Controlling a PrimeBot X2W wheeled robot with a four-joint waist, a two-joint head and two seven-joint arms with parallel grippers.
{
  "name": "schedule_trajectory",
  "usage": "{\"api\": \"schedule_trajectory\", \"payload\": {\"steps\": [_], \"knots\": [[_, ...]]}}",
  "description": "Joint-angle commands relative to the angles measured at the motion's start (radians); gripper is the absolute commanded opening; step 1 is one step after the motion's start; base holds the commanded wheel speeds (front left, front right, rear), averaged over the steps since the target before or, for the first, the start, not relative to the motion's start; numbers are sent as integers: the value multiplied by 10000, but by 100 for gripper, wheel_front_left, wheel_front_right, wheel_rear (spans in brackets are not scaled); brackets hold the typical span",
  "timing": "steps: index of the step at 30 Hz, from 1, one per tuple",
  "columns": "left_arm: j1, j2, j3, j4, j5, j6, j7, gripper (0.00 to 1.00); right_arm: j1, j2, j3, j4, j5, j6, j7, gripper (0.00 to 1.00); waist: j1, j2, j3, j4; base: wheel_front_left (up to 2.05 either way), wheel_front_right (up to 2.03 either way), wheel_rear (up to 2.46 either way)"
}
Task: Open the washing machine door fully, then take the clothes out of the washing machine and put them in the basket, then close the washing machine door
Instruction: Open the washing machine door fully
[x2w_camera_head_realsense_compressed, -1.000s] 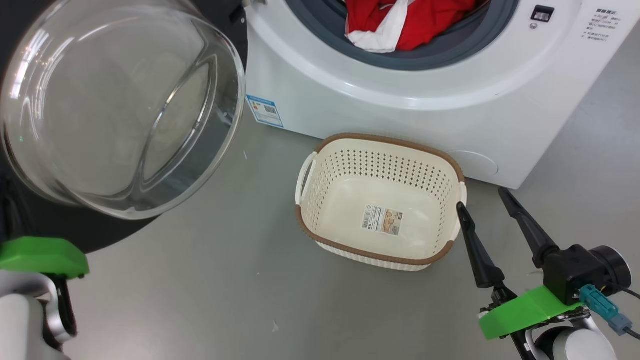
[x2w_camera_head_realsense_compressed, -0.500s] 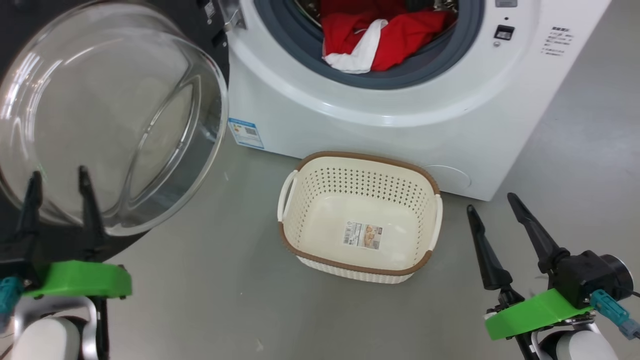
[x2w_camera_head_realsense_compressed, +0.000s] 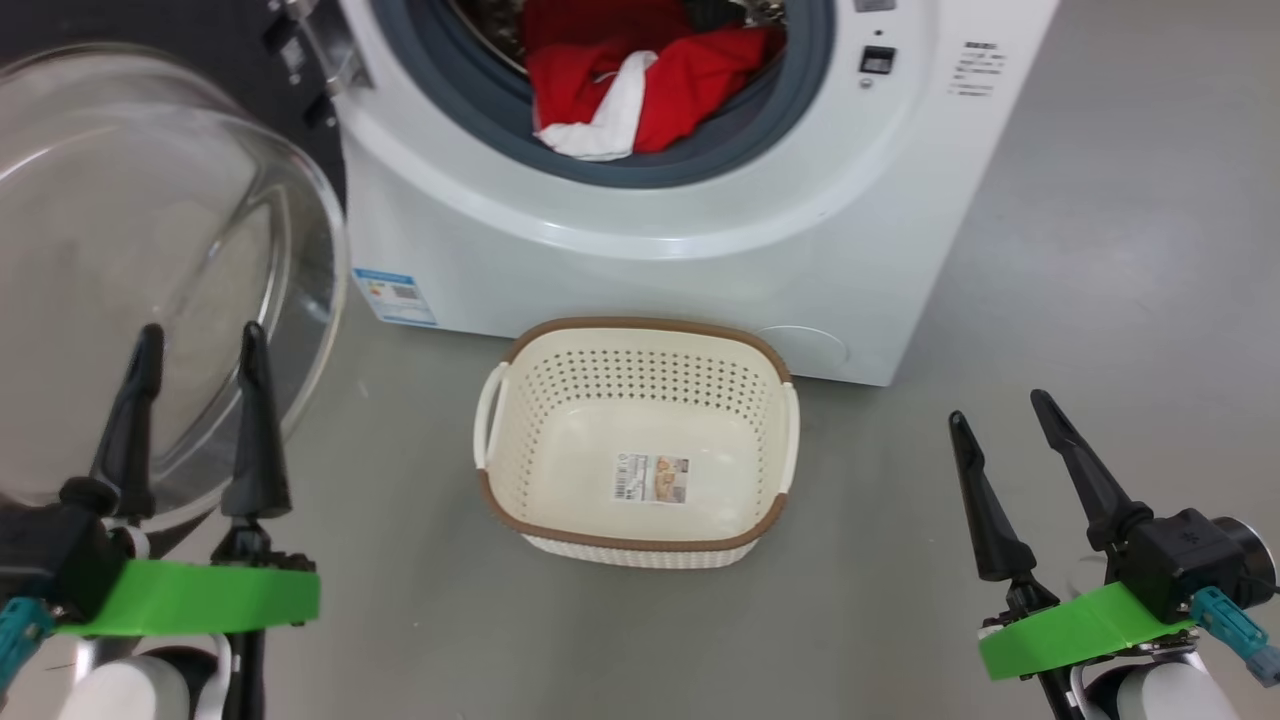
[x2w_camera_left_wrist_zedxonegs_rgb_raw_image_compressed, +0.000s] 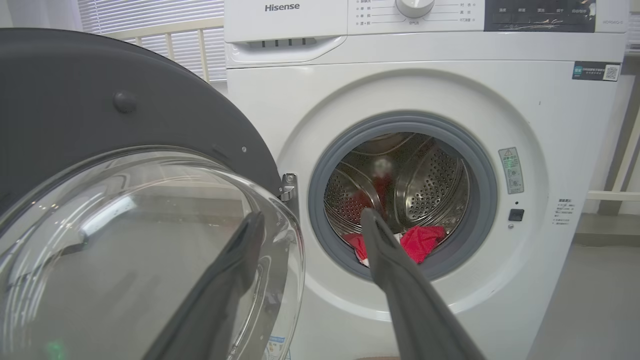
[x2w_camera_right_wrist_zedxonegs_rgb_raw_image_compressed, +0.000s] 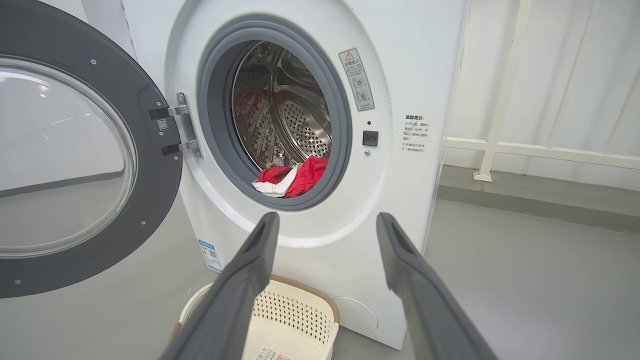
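The washing machine (x2w_camera_head_realsense_compressed: 660, 260) stands ahead, and its door (x2w_camera_head_realsense_compressed: 150, 260) is swung out to the left with the glass bowl facing me. The clothes (x2w_camera_head_realsense_compressed: 620, 95), red with a white part, lie at the drum's front lip (x2w_camera_left_wrist_zedxonegs_rgb_raw_image_compressed: 420, 240) (x2w_camera_right_wrist_zedxonegs_rgb_raw_image_compressed: 295, 180). The basket (x2w_camera_head_realsense_compressed: 640, 328) sits on the floor before the machine and holds only a sticker. My left gripper (x2w_camera_head_realsense_compressed: 200, 335) is open in front of the door glass, with nothing between its fingers (x2w_camera_left_wrist_zedxonegs_rgb_raw_image_compressed: 312, 215). My right gripper (x2w_camera_head_realsense_compressed: 1000, 408) is open to the right of the basket (x2w_camera_right_wrist_zedxonegs_rgb_raw_image_compressed: 327, 217).
Grey floor spreads around the basket and to the right of the machine. A white railing (x2w_camera_right_wrist_zedxonegs_rgb_raw_image_compressed: 540, 150) above a low grey ledge runs behind the machine's right side. The open door's dark rim (x2w_camera_right_wrist_zedxonegs_rgb_raw_image_compressed: 155, 200) takes up the space on the left.
The head camera has turned, so the whole picture slid left and down. My left gripper has risen into view beside the door glass, and its fingers have spread open. The right gripper has moved and turned a little, still open.
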Motion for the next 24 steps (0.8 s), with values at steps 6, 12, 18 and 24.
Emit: {"api": "schedule_trajectory", "payload": {"steps": [6, 12, 18, 24], "knots": [[172, 0, -167, -510, -645, -847, -221, 100, -464, 9, -46, -178, 100, 63, -259, 100, 0, -1, -73, -924, 0, 0, 0], [521, -119, -351, -354, -785, -967, -261, 100, -341, 9, -79, -191, 202, 63, -367, 100, 0, -1, -309, -1510, 0, 0, 0], [899, -186, -357, -204, -955, -1037, -340, 100, -161, 9, -121, -287, 369, 63, -437, 100, 0, -1, -505, -2051, 0, 0, 0], [1339, -119, -443, 76, -733, -1024, -453, 100, 262, 9, -178, -233, 498, 63, -467, 100, 0, -1, -958, -2387, 0, 0, 0]]}}
